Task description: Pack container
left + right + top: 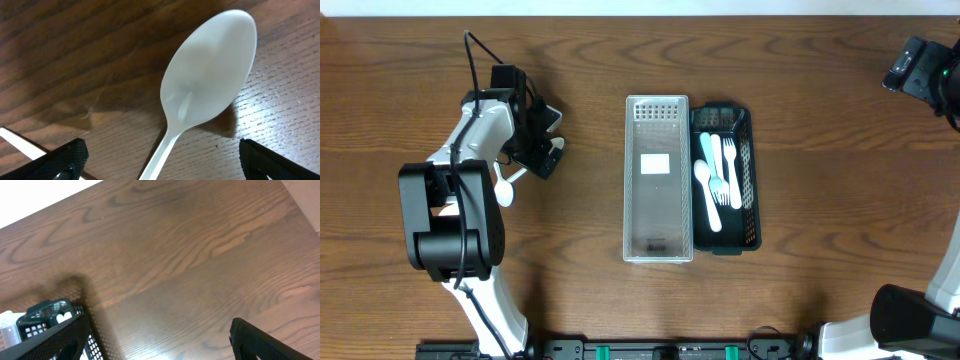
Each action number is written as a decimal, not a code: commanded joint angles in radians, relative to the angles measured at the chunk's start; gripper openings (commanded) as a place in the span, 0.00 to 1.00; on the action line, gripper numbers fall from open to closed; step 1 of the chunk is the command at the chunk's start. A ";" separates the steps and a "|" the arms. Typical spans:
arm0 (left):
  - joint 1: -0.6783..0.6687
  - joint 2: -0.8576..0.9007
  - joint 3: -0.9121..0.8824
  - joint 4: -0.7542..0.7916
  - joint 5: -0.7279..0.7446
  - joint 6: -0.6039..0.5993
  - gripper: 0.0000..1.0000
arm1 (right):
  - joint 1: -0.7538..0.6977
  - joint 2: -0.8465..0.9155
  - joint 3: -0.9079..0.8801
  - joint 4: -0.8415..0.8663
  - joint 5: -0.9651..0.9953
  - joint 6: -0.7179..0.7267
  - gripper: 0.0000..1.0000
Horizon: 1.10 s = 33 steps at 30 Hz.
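Spoon handle cut off below.

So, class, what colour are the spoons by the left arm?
White; one spoon shows best in the left wrist view.

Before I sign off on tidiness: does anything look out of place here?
Yes: white plastic spoons lie on the bare table at the open left gripper, away from the other white cutlery in the black basket.
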 commanded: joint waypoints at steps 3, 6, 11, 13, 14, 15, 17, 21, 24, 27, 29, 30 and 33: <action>0.012 0.016 -0.004 -0.008 0.056 0.029 0.99 | -0.013 0.003 -0.001 -0.005 0.010 0.019 0.93; 0.017 0.026 -0.004 -0.006 0.098 0.029 0.99 | -0.013 0.003 -0.001 -0.010 0.010 0.019 0.93; 0.018 0.040 -0.004 -0.019 0.105 0.029 0.99 | -0.013 0.003 -0.002 -0.022 0.010 0.019 0.93; 0.018 0.047 -0.004 -0.032 0.105 0.029 0.99 | -0.013 0.003 -0.002 -0.029 0.010 0.019 0.93; 0.018 0.050 -0.004 -0.037 0.104 0.029 0.99 | -0.013 0.003 -0.002 -0.031 0.010 0.019 0.93; 0.018 0.052 -0.004 -0.037 0.104 0.028 0.99 | -0.013 0.003 -0.002 -0.034 0.010 0.019 0.93; 0.018 0.053 -0.004 -0.035 0.104 0.029 0.99 | -0.013 0.003 -0.002 -0.034 0.010 0.019 0.93; 0.018 0.053 -0.004 -0.032 0.104 0.029 0.96 | -0.013 0.003 -0.002 -0.034 0.010 0.019 0.93; 0.018 0.053 -0.004 -0.032 0.104 0.029 0.96 | -0.013 0.003 -0.002 -0.034 0.010 0.019 0.93; 0.018 0.053 -0.004 -0.031 0.104 0.028 0.90 | -0.013 0.003 -0.002 -0.034 0.010 0.019 0.93; 0.018 0.053 -0.004 -0.028 0.104 0.029 0.76 | -0.013 0.003 -0.002 -0.034 0.010 0.019 0.93; 0.018 0.053 -0.004 -0.028 0.104 0.029 0.67 | -0.013 0.003 -0.002 -0.034 0.010 0.019 0.93; 0.018 0.053 -0.004 -0.028 0.104 0.028 0.45 | -0.013 0.003 -0.002 -0.034 0.010 0.019 0.93</action>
